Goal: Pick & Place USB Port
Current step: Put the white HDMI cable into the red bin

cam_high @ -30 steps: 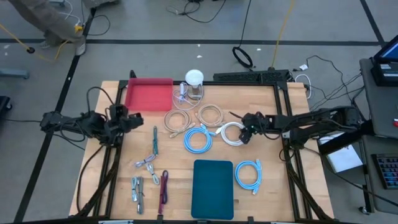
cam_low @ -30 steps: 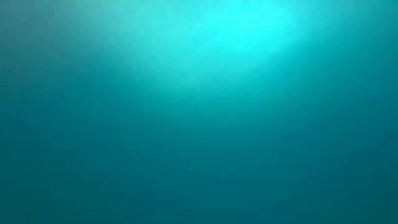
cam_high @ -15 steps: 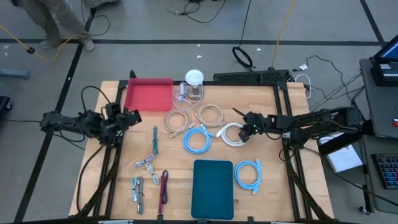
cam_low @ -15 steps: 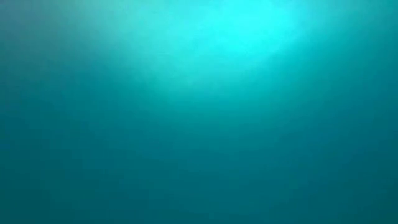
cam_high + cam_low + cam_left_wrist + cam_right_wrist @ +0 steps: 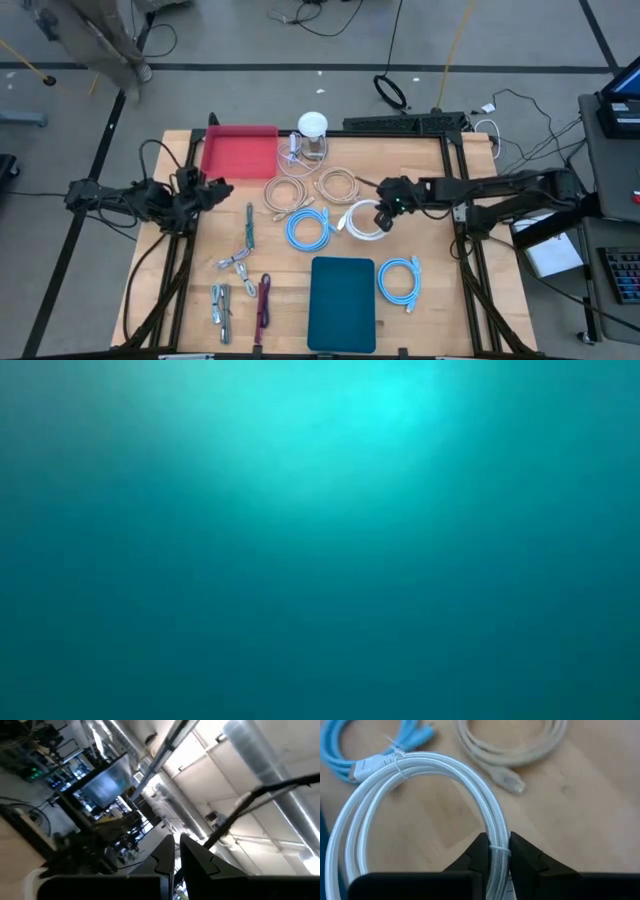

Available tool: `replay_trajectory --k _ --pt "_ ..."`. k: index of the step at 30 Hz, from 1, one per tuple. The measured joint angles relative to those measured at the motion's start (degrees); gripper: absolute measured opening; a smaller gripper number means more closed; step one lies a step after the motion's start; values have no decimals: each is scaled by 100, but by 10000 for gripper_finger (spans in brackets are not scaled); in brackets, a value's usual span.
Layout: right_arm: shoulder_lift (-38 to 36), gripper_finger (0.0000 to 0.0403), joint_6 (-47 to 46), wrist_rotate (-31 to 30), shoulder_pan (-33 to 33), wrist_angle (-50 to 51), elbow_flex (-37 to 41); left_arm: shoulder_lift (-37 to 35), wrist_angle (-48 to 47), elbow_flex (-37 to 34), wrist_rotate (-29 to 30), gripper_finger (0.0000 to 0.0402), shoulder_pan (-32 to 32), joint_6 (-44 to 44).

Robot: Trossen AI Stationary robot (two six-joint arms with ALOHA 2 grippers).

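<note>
White braided cable coil (image 5: 362, 221) now held further toward the worktop's centre than one second ago, with its near loop closer to the blue coil (image 5: 307, 230), itself also shifted slightly left. Right gripper (image 5: 384, 218) likewise displaced leftward along with the coil, arm reaching in from the right edge. In the right wrist view, fingers (image 5: 479, 851) pinching the white strand from both sides, closed onto it where a second ago they were standing apart. Left gripper (image 5: 215, 188) waiting over the left rail of the wooden worktop (image 5: 470, 250), fingers (image 5: 167, 854) pressed together, aimed up at the ceiling; no real change there.

Open wood lying to the right of the white coil, running out to the right edge. Crowding on the coil's other sides: beige coil (image 5: 338, 185) just behind, blue coil just beside on the left, teal pad (image 5: 342, 290) near in front, second blue coil (image 5: 400, 277) front right. Red tray (image 5: 238, 152) at the back left corner region, well apart, with the clear cable coil (image 5: 293, 165) between.

White coil held up off the worktop, its loop stretched roughly left to right, tied connector end (image 5: 367, 766) pointing toward the blue coil. Low view showing only a teal blur.
</note>
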State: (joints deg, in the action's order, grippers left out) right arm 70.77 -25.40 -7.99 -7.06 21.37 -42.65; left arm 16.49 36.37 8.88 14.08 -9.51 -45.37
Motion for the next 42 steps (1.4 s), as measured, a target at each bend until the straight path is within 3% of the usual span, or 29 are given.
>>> replay_trajectory --k 4,7,9,12,16,19,23,26,33,37,42 --pt "-7 40 56 -398 352 547 -894 0 -495 2 655 31 102 -294" --pt "-3 40 74 -614 730 501 -1498 0 -1566 4 795 31 436 -1409" --pt "40 40 81 -856 973 500 -1853 42 -2340 4 389 38 723 -2129" --pt "202 40 61 -1168 1243 640 -2284 408 -2749 0 -639 72 1167 -2667" --pt "516 40 29 -1146 1468 656 -2710 1280 -1623 17 -1812 149 1821 -3182" --pt "810 40 109 -1140 1600 679 -2903 2161 -1047 414 -2431 211 2189 -3144" --pt "1158 40 104 -983 1638 638 -3027 3592 -1190 1511 -3499 278 2382 -2704" --pt "1364 40 86 -821 1636 580 -3109 4735 -1508 2542 -4430 305 2262 -2277" --pt "1461 40 130 -748 1641 736 -3176 6634 -2576 4278 -5678 298 1877 -1359" --pt "1429 40 115 -758 1664 933 -3163 7131 -2603 4519 -5737 285 1848 -1234" --pt "1426 40 84 -847 1673 985 -3163 7239 -2533 4524 -5673 283 1858 -1207"
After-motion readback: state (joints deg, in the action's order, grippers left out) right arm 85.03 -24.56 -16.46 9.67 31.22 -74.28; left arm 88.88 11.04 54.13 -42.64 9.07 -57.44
